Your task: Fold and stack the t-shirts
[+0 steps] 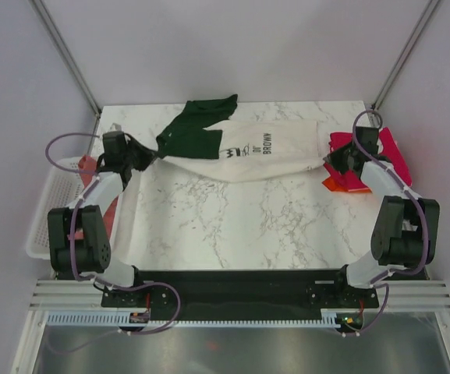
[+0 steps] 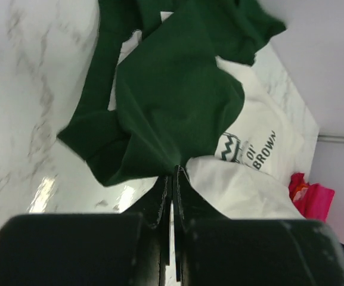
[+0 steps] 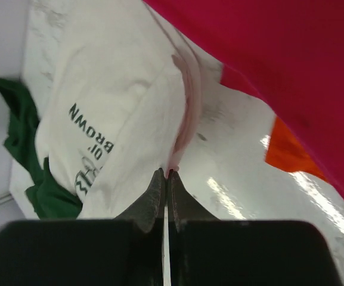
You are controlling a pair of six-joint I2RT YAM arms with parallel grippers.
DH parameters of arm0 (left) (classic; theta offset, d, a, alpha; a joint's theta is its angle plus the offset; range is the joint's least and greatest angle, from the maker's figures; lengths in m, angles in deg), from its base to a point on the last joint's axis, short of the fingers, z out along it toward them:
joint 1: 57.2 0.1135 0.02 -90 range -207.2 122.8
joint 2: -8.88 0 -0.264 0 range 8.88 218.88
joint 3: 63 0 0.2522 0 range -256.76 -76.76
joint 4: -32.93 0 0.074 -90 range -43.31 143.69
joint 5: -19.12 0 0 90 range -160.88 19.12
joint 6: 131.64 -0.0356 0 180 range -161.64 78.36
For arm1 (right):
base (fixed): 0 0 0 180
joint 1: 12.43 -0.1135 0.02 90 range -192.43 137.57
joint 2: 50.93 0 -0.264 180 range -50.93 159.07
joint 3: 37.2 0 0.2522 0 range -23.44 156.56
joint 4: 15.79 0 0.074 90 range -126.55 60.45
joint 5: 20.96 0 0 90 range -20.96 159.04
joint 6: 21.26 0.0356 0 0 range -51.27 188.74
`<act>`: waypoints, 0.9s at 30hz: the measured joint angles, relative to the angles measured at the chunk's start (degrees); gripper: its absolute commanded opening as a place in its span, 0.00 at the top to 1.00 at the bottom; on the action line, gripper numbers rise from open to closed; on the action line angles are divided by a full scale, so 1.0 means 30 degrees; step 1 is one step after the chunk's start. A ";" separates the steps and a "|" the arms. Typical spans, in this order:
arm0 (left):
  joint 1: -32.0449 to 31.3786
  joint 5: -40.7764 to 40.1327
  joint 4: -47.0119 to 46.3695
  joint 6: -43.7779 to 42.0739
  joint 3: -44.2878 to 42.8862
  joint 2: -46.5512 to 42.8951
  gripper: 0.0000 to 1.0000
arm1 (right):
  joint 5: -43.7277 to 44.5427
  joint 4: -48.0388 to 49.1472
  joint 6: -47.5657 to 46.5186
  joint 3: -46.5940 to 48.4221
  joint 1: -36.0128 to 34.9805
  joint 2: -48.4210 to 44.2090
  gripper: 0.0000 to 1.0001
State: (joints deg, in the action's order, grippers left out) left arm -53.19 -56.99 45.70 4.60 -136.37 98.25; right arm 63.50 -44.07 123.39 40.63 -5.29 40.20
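Note:
The cream t-shirt [image 1: 263, 152] with dark green sleeves [image 1: 193, 128] and black print is stretched sideways across the far half of the table. My left gripper [image 1: 143, 158] is shut on its green shoulder end, seen close in the left wrist view [image 2: 173, 174]. My right gripper [image 1: 330, 165] is shut on the cream edge at the other end, seen in the right wrist view [image 3: 166, 174]. The magenta t-shirt [image 1: 365, 152] and the orange t-shirt [image 1: 338, 185] lie stacked at the far right under my right arm. A salmon-pink t-shirt [image 1: 114, 210] lies in the basket at the left.
A white lattice basket [image 1: 45, 218] stands off the table's left edge beside my left arm. The marble table [image 1: 232, 226] runs from the shirt to the arm bases. Grey walls and slanted frame poles close in the back and sides.

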 measured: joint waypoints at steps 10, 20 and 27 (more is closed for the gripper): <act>0.0007 -0.0036 -0.1902 0.0066 0.7985 -0.8051 0.98 | 0.1115 0.1355 -0.1508 -0.6783 0.0058 -0.5661 1.00; 0.0007 -0.1056 0.1253 -0.0335 1.2225 -1.4834 0.98 | 0.2871 -0.0277 -0.2084 -1.1730 0.0073 -1.2335 1.00; 0.0015 -0.2084 0.4065 -0.0124 1.4141 -1.7864 0.92 | 0.4058 -0.3191 -0.1800 -1.2517 0.0073 -1.5329 0.49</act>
State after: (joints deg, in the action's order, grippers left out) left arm -53.14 -63.24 57.90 4.23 -93.95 44.65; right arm 75.68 -53.65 117.99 3.08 -5.07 -5.78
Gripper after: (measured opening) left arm 0.026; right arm 0.108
